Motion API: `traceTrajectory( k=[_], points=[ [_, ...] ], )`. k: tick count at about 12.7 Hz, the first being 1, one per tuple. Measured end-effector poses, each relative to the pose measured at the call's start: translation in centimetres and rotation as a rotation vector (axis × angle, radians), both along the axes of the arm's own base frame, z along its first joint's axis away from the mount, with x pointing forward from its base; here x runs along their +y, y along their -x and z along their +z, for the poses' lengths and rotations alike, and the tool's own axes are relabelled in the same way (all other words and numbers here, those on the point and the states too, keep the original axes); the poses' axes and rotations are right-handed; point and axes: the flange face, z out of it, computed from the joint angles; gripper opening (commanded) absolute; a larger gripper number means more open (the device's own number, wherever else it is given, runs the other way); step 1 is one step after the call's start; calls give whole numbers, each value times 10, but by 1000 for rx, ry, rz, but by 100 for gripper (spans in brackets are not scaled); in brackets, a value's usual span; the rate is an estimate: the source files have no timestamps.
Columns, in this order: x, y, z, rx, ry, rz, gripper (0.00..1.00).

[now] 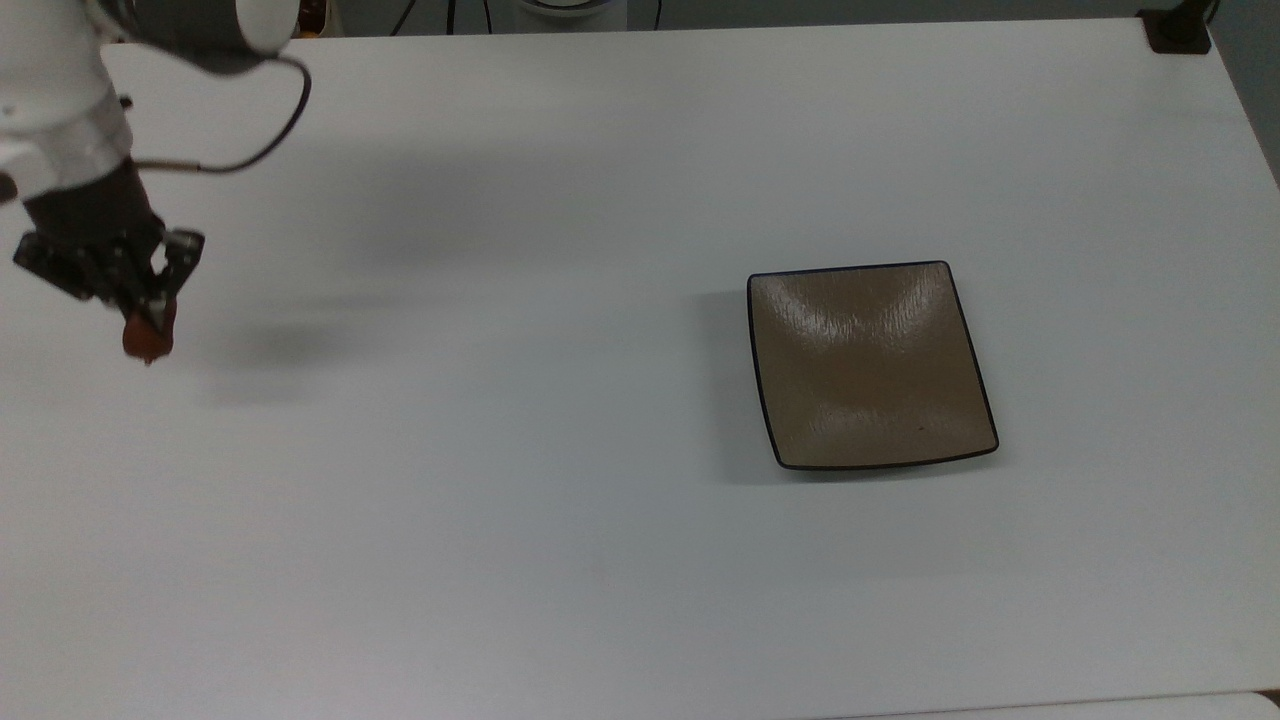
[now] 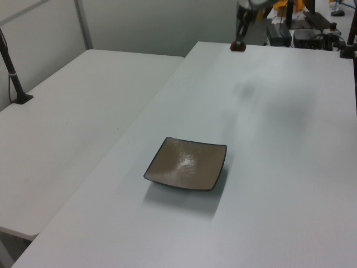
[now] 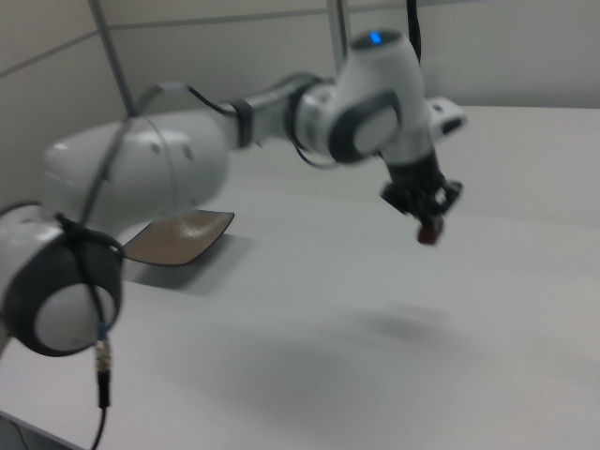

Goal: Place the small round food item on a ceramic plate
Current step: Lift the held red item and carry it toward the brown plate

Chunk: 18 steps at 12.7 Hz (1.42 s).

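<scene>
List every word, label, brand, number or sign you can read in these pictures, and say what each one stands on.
No readable text anywhere.
Ceramic plate: plain tan-brown glaze with a dark rim, no writing.
Small round food item held in the gripper: no label.
Robot arm: white and dark casing with a blue light, no lettering that can be read.
White table: no marks or signs.

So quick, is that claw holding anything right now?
Gripper: shut on the food item, held above the table.
</scene>
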Motion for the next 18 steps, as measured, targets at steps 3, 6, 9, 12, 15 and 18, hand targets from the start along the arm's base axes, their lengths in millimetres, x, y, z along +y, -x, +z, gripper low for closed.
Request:
traceTrajectory(
  k=[3,6,9,12,15,18],
  points=[
    [59,38,83,50,-49,67,6],
    [128,68,128,85,-79,162,7],
    [206,104,140,113,-82,271,9],
    [261,118,134,139,-96,276,9],
    [317,123,124,153,-110,259,9],
    [380,120,108,103,-141,188,10]
  ],
)
